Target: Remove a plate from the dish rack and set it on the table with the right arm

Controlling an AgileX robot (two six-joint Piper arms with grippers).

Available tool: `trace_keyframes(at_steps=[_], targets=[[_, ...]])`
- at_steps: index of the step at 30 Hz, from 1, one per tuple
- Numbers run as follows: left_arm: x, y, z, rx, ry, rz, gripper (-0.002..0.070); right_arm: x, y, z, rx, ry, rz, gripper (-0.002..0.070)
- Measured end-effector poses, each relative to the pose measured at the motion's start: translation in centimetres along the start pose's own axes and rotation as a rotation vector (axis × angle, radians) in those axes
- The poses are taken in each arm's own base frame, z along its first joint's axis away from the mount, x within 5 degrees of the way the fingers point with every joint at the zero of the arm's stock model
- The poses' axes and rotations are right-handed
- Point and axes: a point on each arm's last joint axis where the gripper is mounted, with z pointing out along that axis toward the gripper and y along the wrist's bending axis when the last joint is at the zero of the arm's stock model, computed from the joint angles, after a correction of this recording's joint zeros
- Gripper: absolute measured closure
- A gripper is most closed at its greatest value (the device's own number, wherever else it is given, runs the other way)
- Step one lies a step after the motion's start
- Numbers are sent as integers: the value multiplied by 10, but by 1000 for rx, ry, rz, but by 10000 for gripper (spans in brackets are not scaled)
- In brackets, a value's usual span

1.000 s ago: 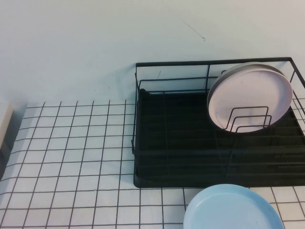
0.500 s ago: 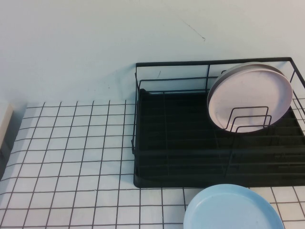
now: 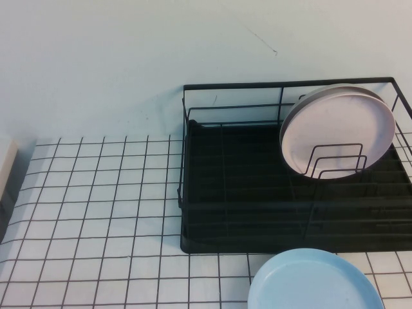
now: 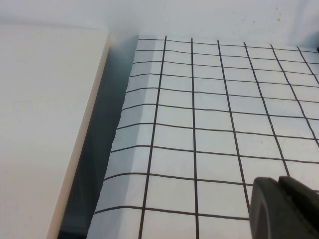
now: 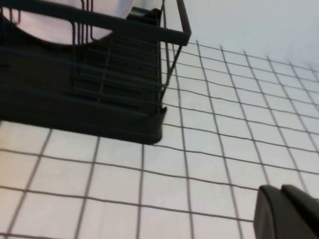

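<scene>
You see no readable writing on anything. The plate point(image 3: 337, 131) stands on edge among the dividers at the right of the rack point(image 3: 244, 212), upper right of the high view. The left gripper point(image 4: 286, 209) and right gripper point(image 5: 286, 211) each hang over bare bench point(image 3: 96, 212); both are shut and empty. A blue plate point(image 3: 314, 281) lies lower right.

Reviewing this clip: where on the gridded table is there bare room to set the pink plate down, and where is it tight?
Bare table stretches left of the dish rack, bounded by the wall behind. The strip in front of the rack is crowded by the light blue plate. The plate stands in the rack's dividers. Left gripper and right gripper show only in their wrist views.
</scene>
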Motion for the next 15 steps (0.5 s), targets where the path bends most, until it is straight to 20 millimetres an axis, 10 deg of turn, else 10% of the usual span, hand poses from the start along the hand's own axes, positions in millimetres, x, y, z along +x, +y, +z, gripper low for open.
trace_keyframes(at_steps=[15], targets=[[0, 0, 0, 0, 0, 0, 678, 1, -7, 0, 76, 17, -193, 678]])
